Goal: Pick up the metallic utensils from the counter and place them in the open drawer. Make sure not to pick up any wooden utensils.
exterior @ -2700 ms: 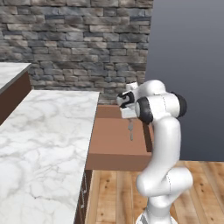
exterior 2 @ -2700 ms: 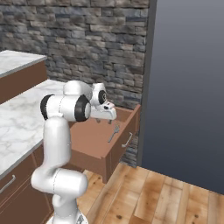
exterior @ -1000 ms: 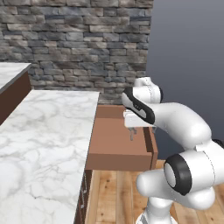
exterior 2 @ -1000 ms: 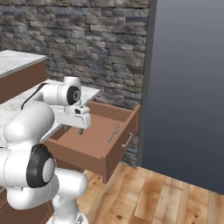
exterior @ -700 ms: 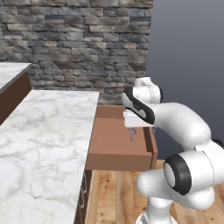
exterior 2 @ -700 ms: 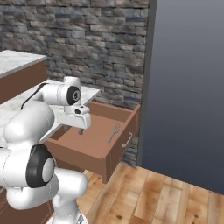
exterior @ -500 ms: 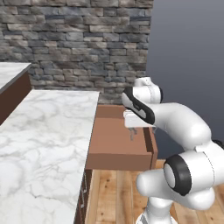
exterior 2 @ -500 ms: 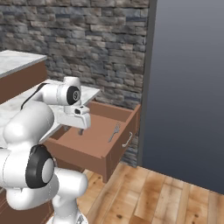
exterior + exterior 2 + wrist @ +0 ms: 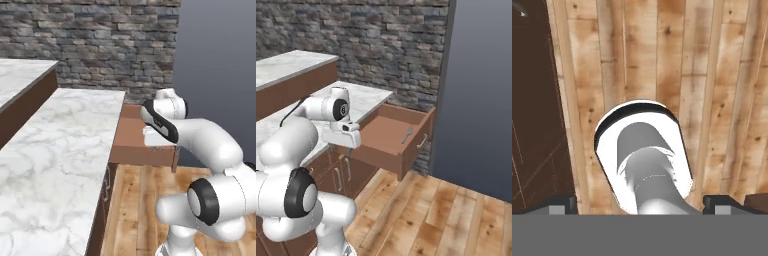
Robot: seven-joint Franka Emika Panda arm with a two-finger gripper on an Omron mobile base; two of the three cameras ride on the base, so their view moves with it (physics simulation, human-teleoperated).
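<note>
The open drawer (image 9: 387, 131) of reddish-brown wood juts out from under the marble counter (image 9: 65, 140). One metallic utensil (image 9: 407, 134), thin and grey, lies inside it near the front right. My gripper (image 9: 342, 142) hangs left of the drawer's front corner, in front of the cabinet fronts, and points down. In the hand view the gripper (image 9: 644, 202) is open; its dark fingertips (image 9: 562, 203) stand wide apart over the plank floor with nothing between them. In the left base view my arm hides much of the drawer (image 9: 131, 145). The wooden utensils are out of view.
A tall dark grey panel (image 9: 476, 90) stands right of the drawer. A stone wall (image 9: 100, 45) backs the counter, and a raised marble ledge (image 9: 20, 75) runs along the left. Dark cabinet fronts (image 9: 532, 100) drop to the wooden floor (image 9: 421, 215).
Both base views have shifted, so the base has driven. The hand has drawn back from over the drawer to beside its front corner. The jaws stay wide open.
</note>
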